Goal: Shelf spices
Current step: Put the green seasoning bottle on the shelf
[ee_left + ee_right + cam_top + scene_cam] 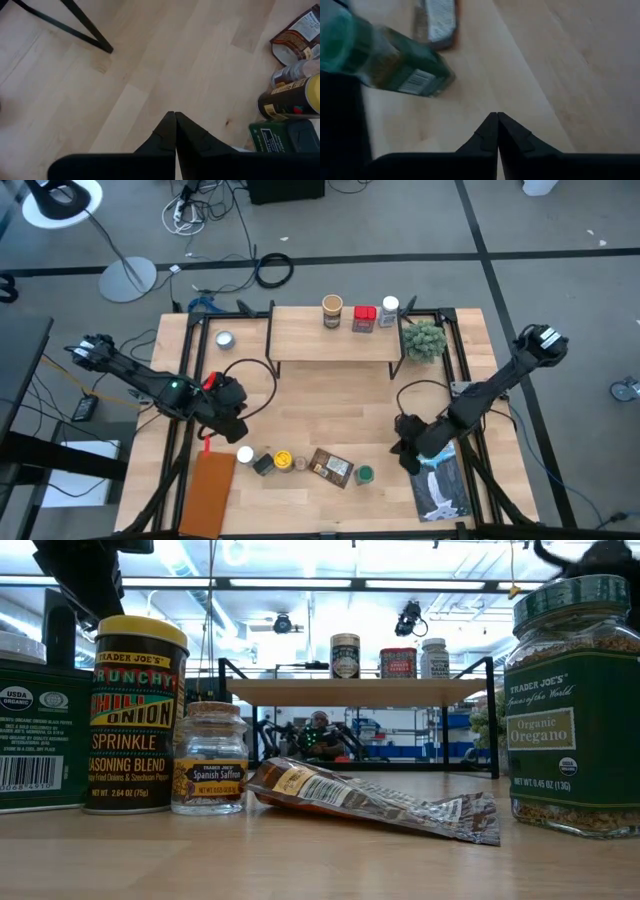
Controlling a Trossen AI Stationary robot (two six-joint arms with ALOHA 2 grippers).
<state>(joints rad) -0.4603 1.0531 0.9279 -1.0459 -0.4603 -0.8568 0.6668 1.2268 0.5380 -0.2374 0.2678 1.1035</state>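
Both clenched empty: right gripper [408,448] just beside the green-lidded oregano jar [365,474], left gripper [233,423] above bare wood

Grey concrete floor [400,225] crossed by dark seams, spreading around the light wooden table [330,405]. Round white lamp base [127,279] and loose black cable coils [272,270] lying beyond. Long fluorescent ceiling strips [300,583] glowing overhead; seated person [318,732] showing in the distance.
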